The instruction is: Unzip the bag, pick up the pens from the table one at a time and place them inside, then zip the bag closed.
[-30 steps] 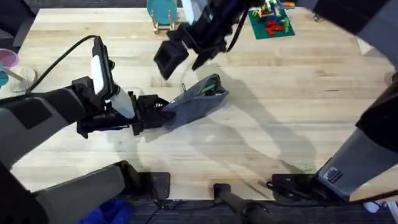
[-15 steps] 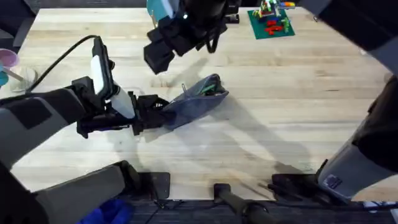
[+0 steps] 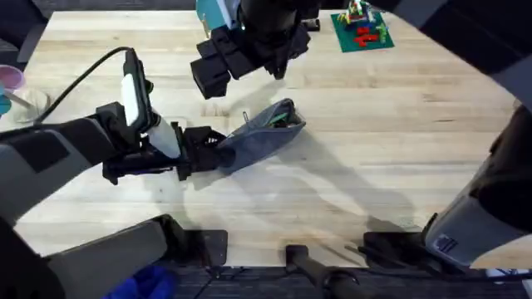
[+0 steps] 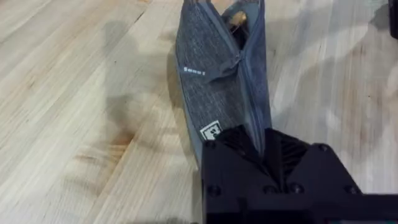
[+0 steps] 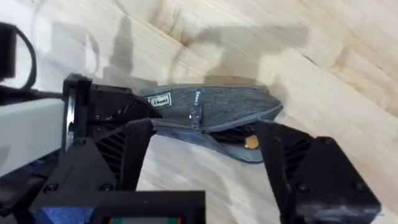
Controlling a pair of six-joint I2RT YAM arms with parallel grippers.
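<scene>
Nearest the arm bases, the left gripper (image 3: 208,149) lies low over the counter (image 3: 374,149), reaching in from the left side, its jaws clenched on the near end of the bag (image 3: 262,137). From the left wrist (image 4: 268,163) you can see that end pinched between the black fingers, right by a small white label sewn to the fabric.

The bag stretches away from that grip toward the middle of the counter, held upright at a slant. Its zipper is partly undone; the far end gapes, and something orange-brown shows inside the mouth (image 5: 250,142). A slim light-coloured thing sticks up from the bag's upper edge about midway along, too small to make out.

Farther back, the right gripper (image 3: 218,68) hangs in the air above the bag and apart from it, jaws released and spread wide with nothing between them. Its own camera looks down past both fingers (image 5: 134,155) at the bag (image 5: 211,109) below.

At the far edge sit a teal object (image 3: 218,15) and a green plate with small coloured pieces (image 3: 362,29).
</scene>
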